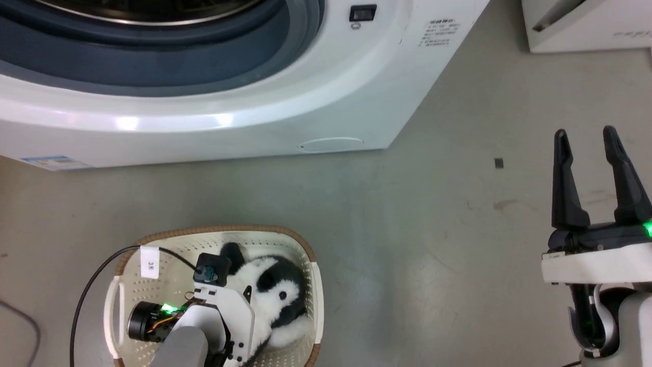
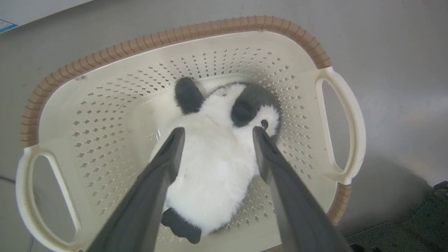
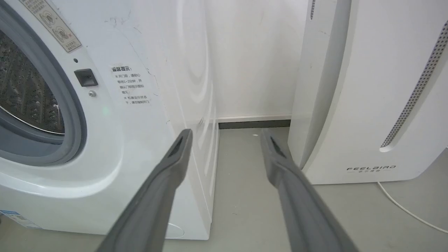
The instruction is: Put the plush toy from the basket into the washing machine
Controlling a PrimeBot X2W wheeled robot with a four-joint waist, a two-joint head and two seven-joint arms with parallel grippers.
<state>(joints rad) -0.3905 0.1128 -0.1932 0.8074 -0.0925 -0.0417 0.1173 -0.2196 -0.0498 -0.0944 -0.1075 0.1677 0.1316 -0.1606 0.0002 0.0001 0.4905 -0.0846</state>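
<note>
One plush panda toy point(image 2: 213, 164) lies in one perforated laundry basket point(image 2: 105, 56) on the floor point(image 1: 407, 229), near one front-loading washing machine point(image 1: 204, 117). Two left fingers point(image 2: 154, 185) spread, straddling the toy's white body, contact unclear. Two right fingers point(image 1: 564, 188) spread, empty, above the grey floor

The smooth grey floor point(image 1: 438, 229) carries a large white front-loading washing machine point(image 1: 254, 122) at 11 o'clock, a cream perforated plastic basket point(image 1: 219, 230) with brown rim trim at 7 o'clock, a white slanted appliance point(image 1: 586, 30) at 1 o'clock and a small dark fleck point(image 1: 498, 163) at 3 o'clock.
</note>
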